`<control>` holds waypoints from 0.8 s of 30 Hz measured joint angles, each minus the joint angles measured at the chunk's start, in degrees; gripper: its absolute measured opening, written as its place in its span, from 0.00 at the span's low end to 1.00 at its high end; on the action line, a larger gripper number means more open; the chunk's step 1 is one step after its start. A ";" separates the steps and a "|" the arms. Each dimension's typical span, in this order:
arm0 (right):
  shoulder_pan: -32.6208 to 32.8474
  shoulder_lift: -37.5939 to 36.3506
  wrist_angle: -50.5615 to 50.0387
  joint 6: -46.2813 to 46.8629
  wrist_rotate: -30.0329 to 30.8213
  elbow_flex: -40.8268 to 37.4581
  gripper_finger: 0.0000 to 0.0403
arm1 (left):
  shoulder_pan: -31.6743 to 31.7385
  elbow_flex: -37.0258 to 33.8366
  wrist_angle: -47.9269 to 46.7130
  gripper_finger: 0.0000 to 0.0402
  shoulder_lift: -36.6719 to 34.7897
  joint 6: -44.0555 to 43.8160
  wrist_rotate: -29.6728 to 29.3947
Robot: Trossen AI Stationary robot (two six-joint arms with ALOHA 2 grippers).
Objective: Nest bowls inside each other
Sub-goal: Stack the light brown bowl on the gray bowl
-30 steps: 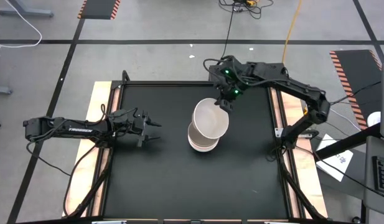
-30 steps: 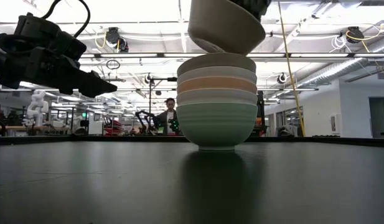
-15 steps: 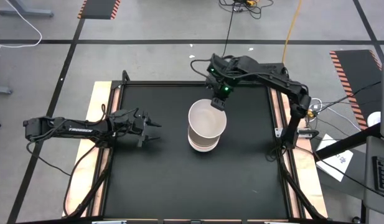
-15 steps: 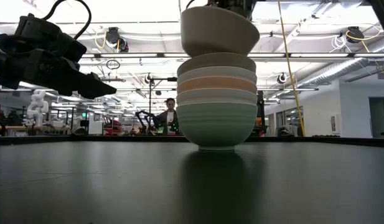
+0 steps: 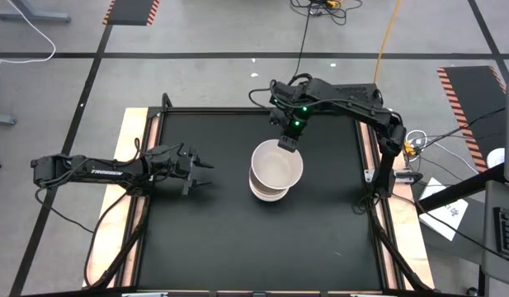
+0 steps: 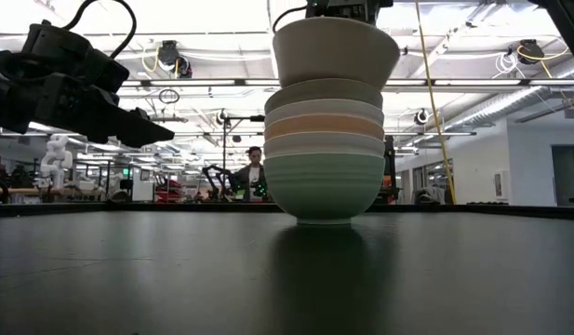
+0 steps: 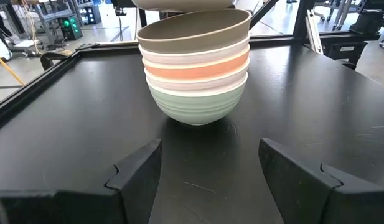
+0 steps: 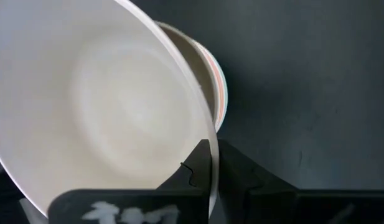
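A stack of nested bowls (image 6: 324, 154) stands on its mint green bottom bowl (image 7: 195, 102) at the table's middle; above it lie a white, a salmon pink, a white and an olive-grey bowl (image 7: 192, 37). My right gripper (image 5: 287, 142) is shut on a cream bowl (image 6: 335, 51) just above the stack. My left gripper (image 5: 206, 172) is open and empty left of the stack, above the table. My right gripper pinches the cream bowl's rim at its far side (image 8: 207, 149), one finger inside the bowl (image 8: 192, 168) and one outside. The fingers come from above, pointing down. The bowl hangs nearly upright, a little tilted, right over the stack; whether it touches the olive-grey bowl I cannot tell.
The black table top (image 5: 196, 239) has bare room all around the stack. Wooden side strips (image 5: 114, 214) run along the left and right edges. A person (image 6: 255, 172) shows far behind the table in the low view.
My right gripper has carried the cream bowl down and a little toward the table's left and near edge, over the stack. The bowl has turned from tilted to nearly level. The stack and my left arm have kept still.
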 joint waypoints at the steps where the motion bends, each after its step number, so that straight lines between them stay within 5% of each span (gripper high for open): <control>1: 0.00 0.00 0.08 0.40 0.00 0.00 0.01 | 0.00 0.00 0.01 0.67 0.00 0.00 0.00; 24: 0.10 7.14 -1.29 0.02 -1.62 -0.02 0.01 | -0.02 0.00 -0.19 0.67 0.01 0.37 0.00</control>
